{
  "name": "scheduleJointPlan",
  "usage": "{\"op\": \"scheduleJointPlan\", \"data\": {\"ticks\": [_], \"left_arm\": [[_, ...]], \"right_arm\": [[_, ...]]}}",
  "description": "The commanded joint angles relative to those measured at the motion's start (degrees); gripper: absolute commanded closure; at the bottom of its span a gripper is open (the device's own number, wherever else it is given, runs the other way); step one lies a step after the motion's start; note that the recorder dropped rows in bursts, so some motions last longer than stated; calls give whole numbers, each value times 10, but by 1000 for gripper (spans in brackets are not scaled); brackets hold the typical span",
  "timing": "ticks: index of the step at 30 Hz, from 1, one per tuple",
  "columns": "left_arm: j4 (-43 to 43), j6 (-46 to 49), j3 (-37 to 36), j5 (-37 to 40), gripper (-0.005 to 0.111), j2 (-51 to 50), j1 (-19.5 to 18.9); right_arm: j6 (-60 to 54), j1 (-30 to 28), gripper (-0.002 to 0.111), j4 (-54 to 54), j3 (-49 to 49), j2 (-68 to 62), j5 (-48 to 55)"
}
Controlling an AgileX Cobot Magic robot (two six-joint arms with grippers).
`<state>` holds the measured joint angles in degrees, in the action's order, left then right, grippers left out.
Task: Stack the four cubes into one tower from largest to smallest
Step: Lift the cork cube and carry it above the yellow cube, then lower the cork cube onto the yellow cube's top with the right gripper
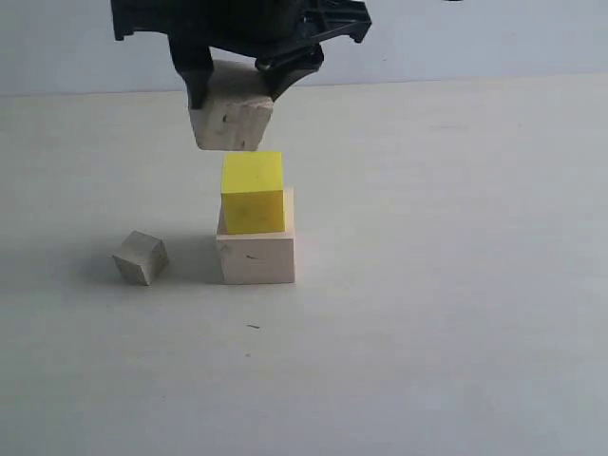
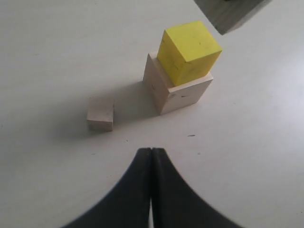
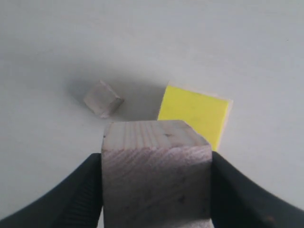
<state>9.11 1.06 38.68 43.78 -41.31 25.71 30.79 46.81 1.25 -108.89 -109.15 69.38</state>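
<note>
there were four cubes in all: one large pale wood cube [image 1: 256, 258], one mid-size bright yellow cube [image 1: 252, 193], one smaller speckled tan wood cube [image 1: 233, 119] and one smallest greyish-white cube [image 1: 141, 257]. there were two black grippers: one right gripper [image 1: 237, 90] and one left gripper [image 2: 151, 156]. there was one pale table [image 1: 456, 313].
</note>
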Motion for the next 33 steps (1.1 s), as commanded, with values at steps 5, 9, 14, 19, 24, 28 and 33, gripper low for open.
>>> {"op": "scheduleJointPlan", "data": {"ticks": [5, 9, 14, 19, 24, 28, 33], "left_arm": [[-13, 2, -1, 5, 107, 0, -1], [-13, 2, -1, 5, 107, 0, -1], [-13, 2, -1, 10, 107, 0, -1], [-13, 2, -1, 10, 107, 0, -1], [-13, 2, -1, 13, 107, 0, -1], [-13, 2, -1, 13, 107, 0, -1], [-13, 2, -1, 13, 107, 0, -1]], "right_arm": [[31, 2, 108, 28, -77, -48, 6], [35, 2, 108, 38, -80, -59, 6], [35, 1, 108, 56, -80, -69, 6], [28, 1, 108, 67, -80, -69, 6], [31, -2, 108, 117, -80, -72, 6], [42, -17, 108, 124, -80, -76, 6], [42, -20, 108, 52, -80, -72, 6]]}}
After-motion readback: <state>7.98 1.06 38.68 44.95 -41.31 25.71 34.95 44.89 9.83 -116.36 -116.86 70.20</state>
